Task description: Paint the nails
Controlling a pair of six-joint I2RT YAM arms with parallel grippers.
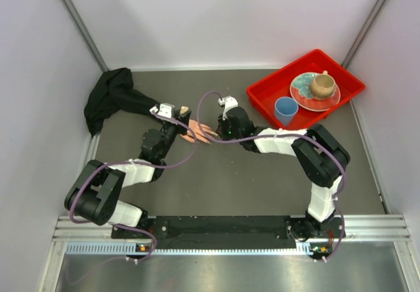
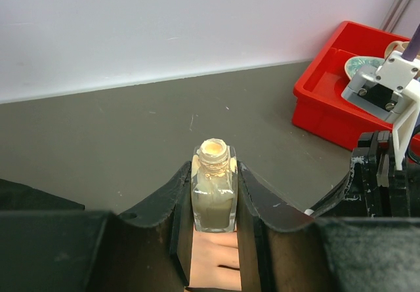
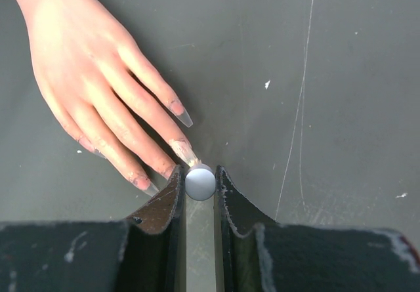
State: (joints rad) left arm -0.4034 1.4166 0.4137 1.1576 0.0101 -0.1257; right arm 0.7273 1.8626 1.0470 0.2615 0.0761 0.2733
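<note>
Dark grey bench (image 1: 262, 187), bounded by pale walls on three sides. Its surface bears fine white scratches and specks, plainest in the right wrist view. Lying directly on it:
- a pink-beige hand (image 1: 201, 134) near the centre, palm down and fingers spread, with its long nails (image 3: 186, 118) at or just above the surface
- its black sleeve (image 1: 111, 98), bunched toward the far left corner
- a red tray (image 1: 261, 105) in the far right corner
</note>
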